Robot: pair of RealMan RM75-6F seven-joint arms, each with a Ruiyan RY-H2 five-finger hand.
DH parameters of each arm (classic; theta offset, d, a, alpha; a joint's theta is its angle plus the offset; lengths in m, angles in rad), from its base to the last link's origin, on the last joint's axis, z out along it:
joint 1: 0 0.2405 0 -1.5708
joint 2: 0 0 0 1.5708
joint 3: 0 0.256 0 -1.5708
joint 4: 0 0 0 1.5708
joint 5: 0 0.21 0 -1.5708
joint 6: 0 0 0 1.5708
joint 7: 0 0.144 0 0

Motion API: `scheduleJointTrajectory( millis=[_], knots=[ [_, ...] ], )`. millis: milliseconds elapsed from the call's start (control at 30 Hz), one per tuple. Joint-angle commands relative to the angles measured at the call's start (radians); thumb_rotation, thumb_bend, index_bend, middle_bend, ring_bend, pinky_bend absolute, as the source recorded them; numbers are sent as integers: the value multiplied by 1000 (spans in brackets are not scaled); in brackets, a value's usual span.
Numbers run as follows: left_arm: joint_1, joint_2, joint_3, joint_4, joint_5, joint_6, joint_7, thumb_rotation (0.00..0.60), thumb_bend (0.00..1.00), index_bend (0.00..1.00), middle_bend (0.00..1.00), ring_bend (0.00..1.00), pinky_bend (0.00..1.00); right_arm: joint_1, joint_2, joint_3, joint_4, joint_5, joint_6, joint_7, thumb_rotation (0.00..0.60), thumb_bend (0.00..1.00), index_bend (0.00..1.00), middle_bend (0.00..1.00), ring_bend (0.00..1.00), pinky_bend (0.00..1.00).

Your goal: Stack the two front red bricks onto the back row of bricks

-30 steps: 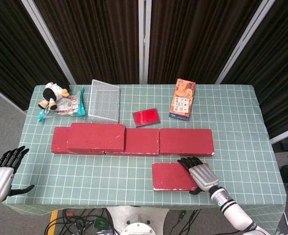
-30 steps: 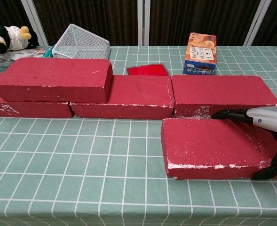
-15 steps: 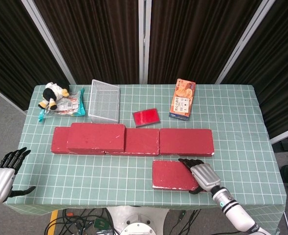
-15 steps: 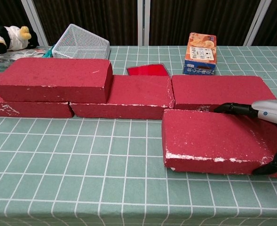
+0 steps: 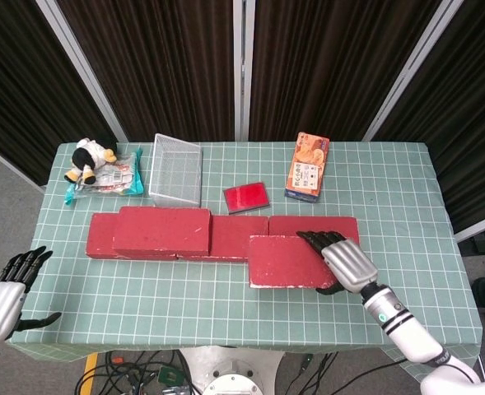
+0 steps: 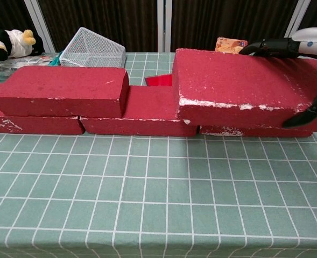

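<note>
My right hand (image 5: 343, 259) (image 6: 303, 59) grips the right end of a red brick (image 5: 287, 261) (image 6: 233, 88) and holds it lifted off the table, over the front edge of the back row. The back row of red bricks (image 5: 234, 239) (image 6: 147, 110) runs across the table's middle. One red brick (image 5: 161, 230) (image 6: 61, 90) lies stacked on the row's left part. My left hand (image 5: 3, 300) hangs open off the table's left front corner, holding nothing.
Behind the row sit a wire basket (image 5: 177, 169) (image 6: 92, 49), a small red flat box (image 5: 246, 197), an orange snack box (image 5: 308, 164) (image 6: 229, 45), and a plush toy (image 5: 90, 159) (image 6: 8, 43) on a packet. The green gridded tablecloth (image 5: 184, 288) covers the table.
My right hand has raised the front brick off the table and carried it back and slightly left, over the back row's front edge. The left hand has barely moved.
</note>
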Motion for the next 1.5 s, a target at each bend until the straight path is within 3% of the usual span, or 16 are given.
scheduleJointTrajectory(
  millis=[33,267,667,1500],
  knots=[
    [1,-3,-5,4,3,5,0,600,44,35,0,0,0,76,-17,58,54,58,-65,6,600,98,74,252,181,281],
    [7,-19,-16,22,0,13,2,600,44,35,0,0,0,188,-86,111,190,124,-167,52,600,71,79,254,181,254],
    [7,-25,-21,54,-11,-6,-47,600,44,35,0,0,0,328,-190,105,344,312,-301,44,600,70,81,250,181,241],
    [-1,-31,-25,94,-4,-26,-132,600,44,35,0,0,0,475,-253,7,315,601,-218,-117,600,62,81,233,168,215]
  ],
)
